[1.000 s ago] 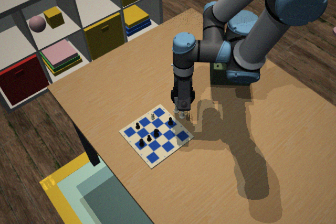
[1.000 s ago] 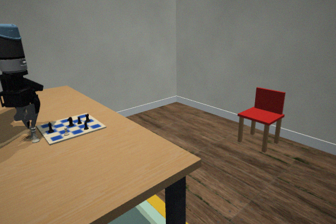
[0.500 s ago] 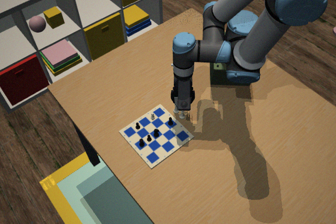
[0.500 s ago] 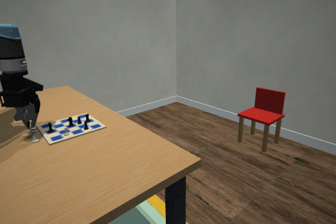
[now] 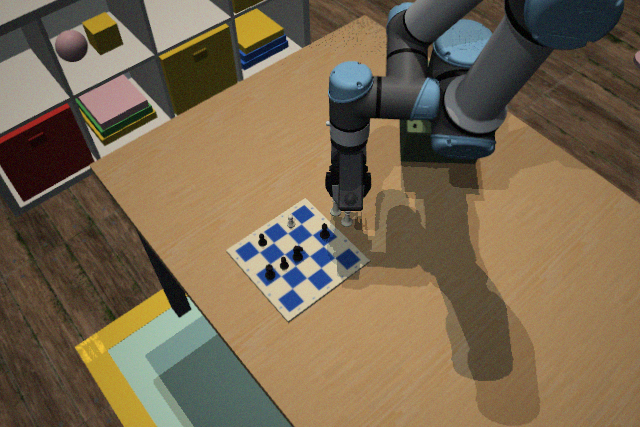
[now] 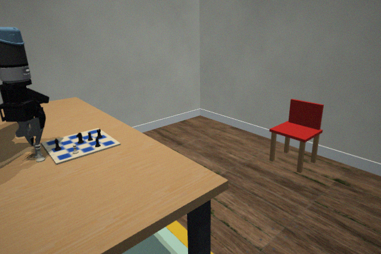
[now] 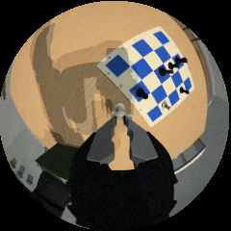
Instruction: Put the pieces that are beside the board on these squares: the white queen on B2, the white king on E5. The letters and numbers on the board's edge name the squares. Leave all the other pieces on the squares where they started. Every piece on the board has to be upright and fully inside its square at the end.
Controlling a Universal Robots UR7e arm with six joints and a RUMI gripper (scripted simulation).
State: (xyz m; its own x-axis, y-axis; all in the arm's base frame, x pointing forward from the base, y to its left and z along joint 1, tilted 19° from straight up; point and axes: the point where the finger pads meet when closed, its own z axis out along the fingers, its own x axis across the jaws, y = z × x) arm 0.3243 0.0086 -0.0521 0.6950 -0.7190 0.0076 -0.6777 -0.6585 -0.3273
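Observation:
The blue and white chessboard [image 5: 298, 257] lies on the wooden table; it also shows in the exterior view [image 6: 80, 144] and the wrist view [image 7: 151, 72]. Several black pieces [image 5: 297, 252] and one small white piece [image 5: 291, 221] stand on it. Two white pieces [image 5: 341, 214] stand on the table just off the board's far right edge, close together. My gripper [image 5: 345, 203] is straight above them and shut on one white piece [image 7: 119, 108], which still rests on the table [image 6: 41, 152]. I cannot tell whether it is the queen or the king.
A shelf unit [image 5: 129, 50] with boxes and bins stands behind the table's far left. The arm's base [image 5: 449, 138] sits on the table behind the board. A red chair [image 6: 296, 129] stands far off on the floor.

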